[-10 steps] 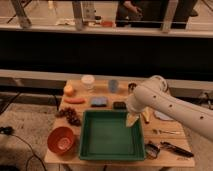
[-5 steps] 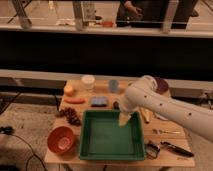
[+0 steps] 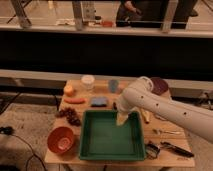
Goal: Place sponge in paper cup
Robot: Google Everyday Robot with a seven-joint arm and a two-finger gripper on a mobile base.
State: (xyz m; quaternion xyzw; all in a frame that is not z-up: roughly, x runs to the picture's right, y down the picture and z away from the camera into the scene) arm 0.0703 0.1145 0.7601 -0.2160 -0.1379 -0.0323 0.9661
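cam: single view | from: high, near side of worktop [image 3: 101, 86] | facing: down and forward | range: middling, whole worktop framed | hand [image 3: 122, 119]: mid-frame, above far right corner of green tray [image 3: 105, 139]

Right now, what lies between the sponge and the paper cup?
Bare table only, from sponge to cup, in the camera view. The gripper hangs over the tray's far edge.

**No legible writing anywhere on the table**

No text, label, brand, number or sign can be read. The paper cup [image 3: 87, 82], the blue sponge [image 3: 99, 102], the green tray [image 3: 85, 134], the orange bowl [image 3: 54, 142] and the white arm [image 3: 167, 109] show plain surfaces. The gripper [image 3: 121, 119], above the tray's back right part, carries no readable mark either.
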